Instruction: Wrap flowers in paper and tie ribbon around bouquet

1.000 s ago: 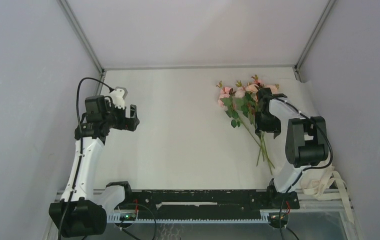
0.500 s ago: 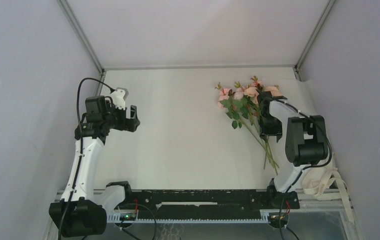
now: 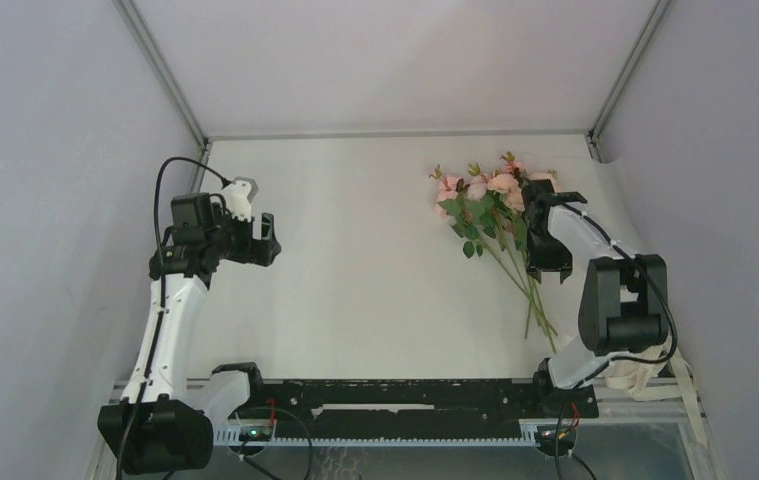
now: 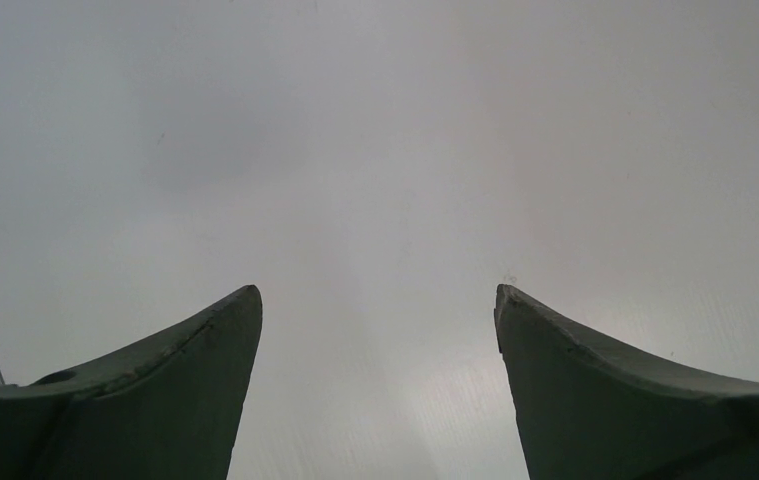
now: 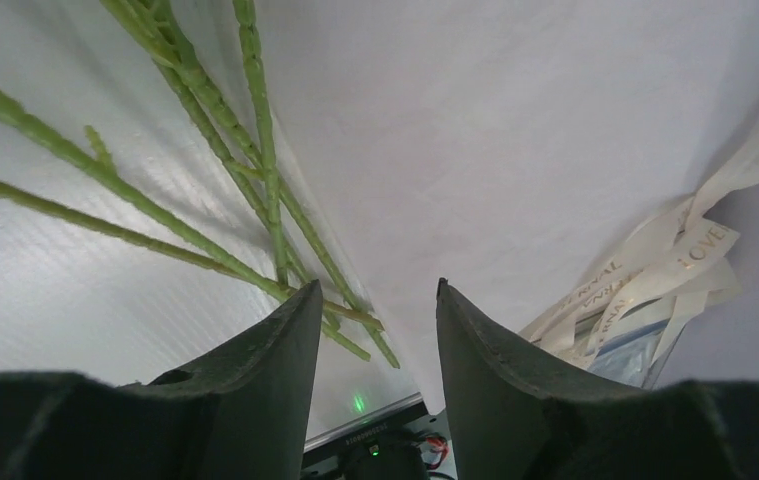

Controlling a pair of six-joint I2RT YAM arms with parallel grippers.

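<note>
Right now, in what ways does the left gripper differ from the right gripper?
The left gripper stands with its jaws wide apart; the right gripper has a narrower gap. The left gripper hangs over plain white surface, far from the flowers; the right gripper is just beside their stems. Both are open and hold nothing.

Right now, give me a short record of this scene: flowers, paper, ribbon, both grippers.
flowers: unwrapped bunch lying beside the paper, blooms toward the far side, stems pointing near right
paper: appears spread flat, nothing folded over the bunch
ribbon: loose heap at the near right, untied
left gripper: open, empty, far left, away from everything
right gripper: jaws apart, just above the stems, none gripped
</note>
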